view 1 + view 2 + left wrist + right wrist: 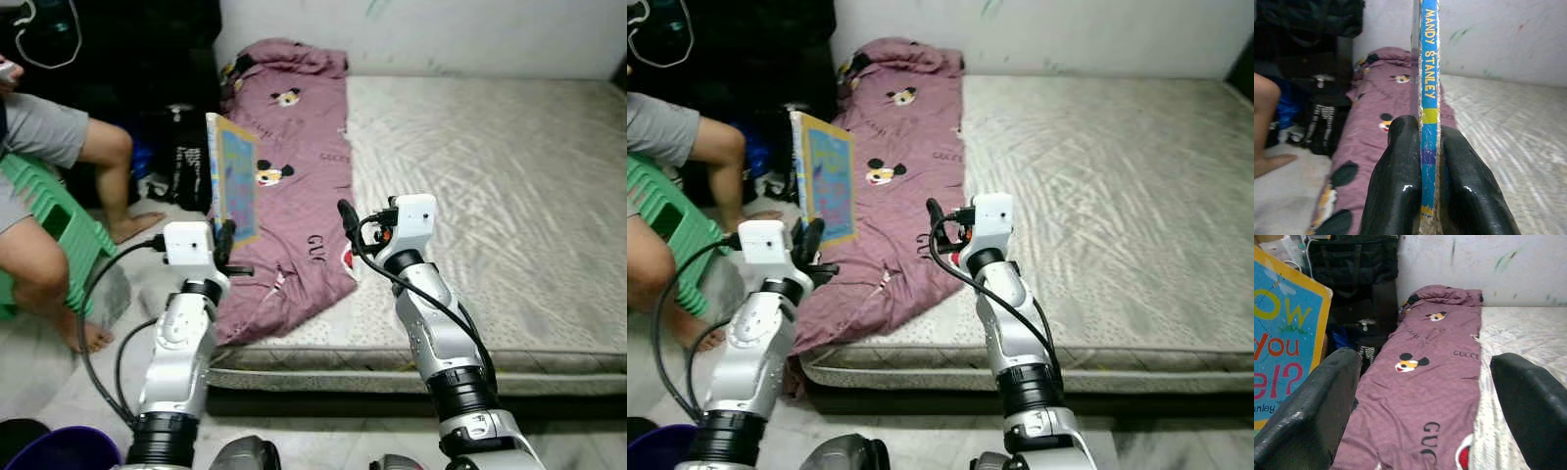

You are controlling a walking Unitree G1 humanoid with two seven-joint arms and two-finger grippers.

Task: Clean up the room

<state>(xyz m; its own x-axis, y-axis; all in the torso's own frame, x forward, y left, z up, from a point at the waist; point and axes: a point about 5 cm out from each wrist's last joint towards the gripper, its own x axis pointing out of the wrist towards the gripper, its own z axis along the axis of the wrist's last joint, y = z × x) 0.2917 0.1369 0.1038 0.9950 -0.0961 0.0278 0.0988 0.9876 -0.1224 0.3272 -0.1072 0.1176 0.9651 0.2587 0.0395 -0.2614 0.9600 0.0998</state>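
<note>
A thin children's book (235,178) with a blue cover and yellow border stands upright in my left gripper (225,243), which is shut on its lower edge over the left side of the mattress. In the left wrist view both black fingers (1396,181) pinch the blue spine (1429,93). My right gripper (346,217) hovers open above the purple blanket (294,176), nothing between its fingers (1312,416). The book's cover (1283,347) shows beside it in the right wrist view.
A bare pale mattress (490,186) lies on a low dark base against the wall. A person's legs (59,245) and a green stool (59,220) are at the left. Black bags (176,147) stand by the wall. A purple bin (59,450) sits at my feet.
</note>
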